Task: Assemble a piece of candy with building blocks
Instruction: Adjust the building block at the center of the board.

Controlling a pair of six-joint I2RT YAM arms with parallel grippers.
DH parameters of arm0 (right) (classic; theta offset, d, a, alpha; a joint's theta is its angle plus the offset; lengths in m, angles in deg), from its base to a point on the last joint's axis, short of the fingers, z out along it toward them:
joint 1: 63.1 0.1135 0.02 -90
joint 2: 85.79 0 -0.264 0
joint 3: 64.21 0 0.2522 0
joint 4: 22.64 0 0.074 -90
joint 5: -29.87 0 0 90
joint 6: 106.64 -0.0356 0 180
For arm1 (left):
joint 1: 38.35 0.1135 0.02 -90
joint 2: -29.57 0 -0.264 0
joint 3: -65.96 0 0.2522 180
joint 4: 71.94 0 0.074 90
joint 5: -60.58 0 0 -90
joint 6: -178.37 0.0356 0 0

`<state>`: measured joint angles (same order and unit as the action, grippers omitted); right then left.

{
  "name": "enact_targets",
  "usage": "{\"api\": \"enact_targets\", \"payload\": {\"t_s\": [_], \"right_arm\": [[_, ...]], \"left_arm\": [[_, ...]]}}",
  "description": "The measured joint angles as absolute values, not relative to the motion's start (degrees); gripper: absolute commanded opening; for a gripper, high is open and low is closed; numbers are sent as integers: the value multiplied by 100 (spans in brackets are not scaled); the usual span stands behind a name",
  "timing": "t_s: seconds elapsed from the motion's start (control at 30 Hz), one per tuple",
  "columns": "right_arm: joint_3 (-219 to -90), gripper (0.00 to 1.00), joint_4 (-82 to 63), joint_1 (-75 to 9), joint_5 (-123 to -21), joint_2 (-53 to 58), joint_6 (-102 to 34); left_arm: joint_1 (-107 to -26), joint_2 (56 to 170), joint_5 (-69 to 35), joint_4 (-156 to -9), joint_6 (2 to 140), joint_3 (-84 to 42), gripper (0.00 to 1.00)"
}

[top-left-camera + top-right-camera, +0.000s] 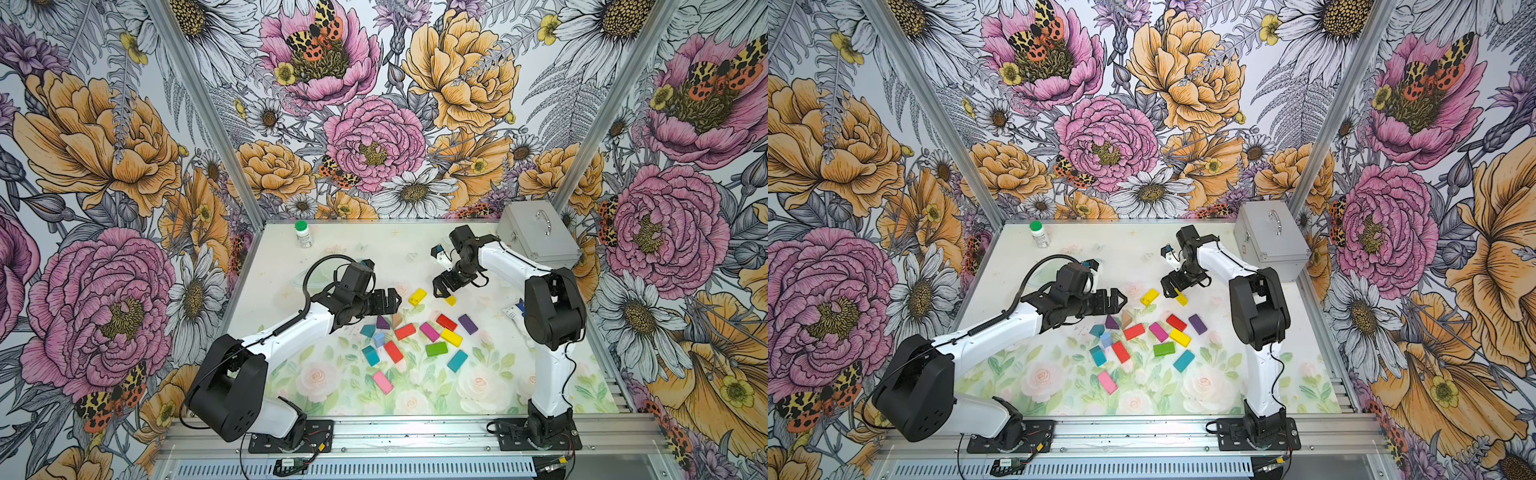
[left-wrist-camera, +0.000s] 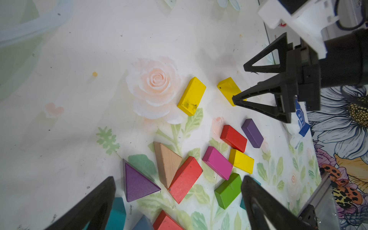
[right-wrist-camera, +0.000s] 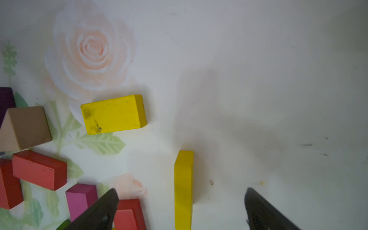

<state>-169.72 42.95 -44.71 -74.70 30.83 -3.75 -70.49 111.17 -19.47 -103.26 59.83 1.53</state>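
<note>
The building blocks (image 1: 415,332) lie scattered mid-table in both top views: red, magenta, green, teal, purple, pink and yellow bricks, plus purple and tan triangles. My right gripper (image 3: 181,190) is open. A yellow brick (image 3: 184,179) stands on its narrow edge between the fingers, touching neither; the same brick (image 1: 450,300) shows in a top view under the right gripper (image 1: 442,293). Another yellow brick (image 3: 113,113) lies flat a short way off. My left gripper (image 2: 178,179) hangs open and empty over the pile's left side, above a purple triangle (image 2: 137,183) and a red brick (image 2: 185,179).
A silver metal case (image 1: 536,235) stands at the back right, close behind the right arm. A white bottle with a green cap (image 1: 303,234) stands at the back left. A blue-and-white snack packet (image 1: 513,311) lies by the right arm's elbow.
</note>
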Motion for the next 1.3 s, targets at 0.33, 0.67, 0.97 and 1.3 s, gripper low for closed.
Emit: {"api": "enact_targets", "payload": {"t_s": [0.33,0.67,0.97,1.3], "right_arm": [[-16640,73,4142,-4482,-7363,2989,-495],[-16642,44,4138,-4460,-7199,3186,-502],[-16653,9,4140,-4256,-6747,3419,-467],[-16672,6,3805,-3489,-4742,3419,-533]], "left_arm": [[-7049,11102,-1947,-10321,5983,166,99],[-7049,11102,-1947,-10319,5983,166,99],[-7043,11087,-1947,-10317,5985,166,99],[-6918,10940,-1947,-10297,6003,240,99]]}}
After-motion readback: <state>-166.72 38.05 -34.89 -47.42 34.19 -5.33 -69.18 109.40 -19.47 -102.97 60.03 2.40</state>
